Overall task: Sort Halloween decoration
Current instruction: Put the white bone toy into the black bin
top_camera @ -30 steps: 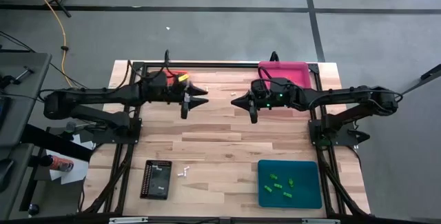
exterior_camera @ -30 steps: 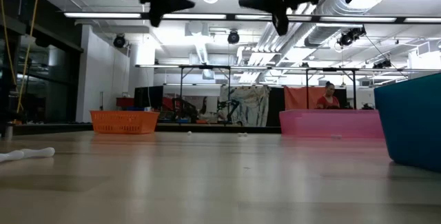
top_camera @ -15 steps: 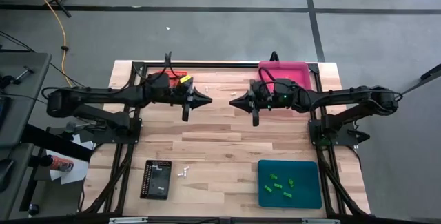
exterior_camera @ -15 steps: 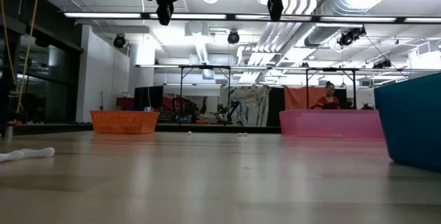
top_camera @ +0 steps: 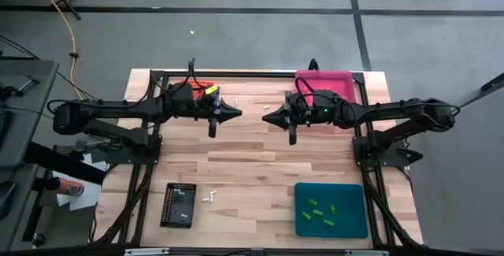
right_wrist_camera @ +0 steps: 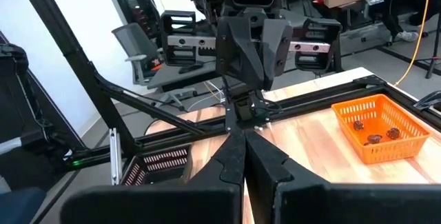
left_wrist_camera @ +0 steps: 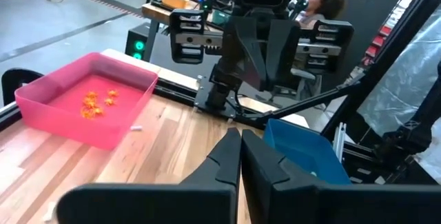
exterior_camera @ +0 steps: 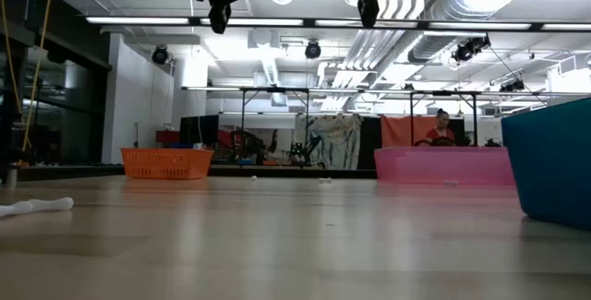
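Mostly sorted, green trinkets point(top_camera: 319, 211) lie in the teal tray point(top_camera: 356, 224), orange ones point(left_wrist_camera: 93, 104) in the pink tray point(left_wrist_camera: 41, 94), brown ones point(right_wrist_camera: 374, 132) in the orange basket point(right_wrist_camera: 394, 149), while white pieces point(top_camera: 209, 198) remain on the table point(top_camera: 252, 161) and both the left gripper point(top_camera: 233, 113) and right gripper point(top_camera: 268, 116) hang closed, empty.

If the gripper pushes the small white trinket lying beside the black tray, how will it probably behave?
The white trinket is tiny beside the black tray, so it is probably very light and would skid on the smooth wooden table. In the low view it looks long and rounded, so it may roll. Stiffness cannot be judged.
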`<action>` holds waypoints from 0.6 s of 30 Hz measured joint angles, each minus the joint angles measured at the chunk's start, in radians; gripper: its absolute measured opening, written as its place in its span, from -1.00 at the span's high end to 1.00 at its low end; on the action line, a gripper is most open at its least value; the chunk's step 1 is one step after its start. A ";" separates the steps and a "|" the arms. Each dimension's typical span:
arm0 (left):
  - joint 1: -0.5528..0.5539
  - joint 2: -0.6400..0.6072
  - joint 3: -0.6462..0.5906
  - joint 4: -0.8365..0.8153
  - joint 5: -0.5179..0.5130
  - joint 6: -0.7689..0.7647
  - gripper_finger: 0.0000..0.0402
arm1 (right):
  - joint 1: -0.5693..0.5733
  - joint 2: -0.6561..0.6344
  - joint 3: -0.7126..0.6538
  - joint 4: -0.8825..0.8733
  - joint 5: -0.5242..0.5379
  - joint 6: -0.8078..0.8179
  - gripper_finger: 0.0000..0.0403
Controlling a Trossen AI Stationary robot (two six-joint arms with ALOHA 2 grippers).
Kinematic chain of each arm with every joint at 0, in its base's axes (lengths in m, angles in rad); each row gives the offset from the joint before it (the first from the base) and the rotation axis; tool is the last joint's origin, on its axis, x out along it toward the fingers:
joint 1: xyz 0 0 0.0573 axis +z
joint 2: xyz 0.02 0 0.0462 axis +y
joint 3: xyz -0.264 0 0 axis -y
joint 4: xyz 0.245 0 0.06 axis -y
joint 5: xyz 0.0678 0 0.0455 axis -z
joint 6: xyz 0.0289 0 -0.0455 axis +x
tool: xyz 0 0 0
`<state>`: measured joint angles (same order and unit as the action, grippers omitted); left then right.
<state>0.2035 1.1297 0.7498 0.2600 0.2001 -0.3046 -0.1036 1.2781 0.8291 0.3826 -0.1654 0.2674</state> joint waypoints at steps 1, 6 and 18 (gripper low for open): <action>0.000 0.000 0.000 -0.001 0.000 0.000 1.00 | 0.000 0.000 0.000 -0.002 0.000 -0.004 1.00; 0.000 0.000 0.000 -0.018 -0.001 0.001 1.00 | -0.001 -0.007 0.000 -0.169 0.169 0.048 1.00; 0.000 0.000 0.000 -0.133 -0.003 0.002 1.00 | -0.044 0.013 -0.015 -1.040 0.463 0.276 0.55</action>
<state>0.2035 1.1297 0.7494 0.1273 0.1974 -0.3027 -0.1475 1.2914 0.8145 -0.6576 0.2978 0.5436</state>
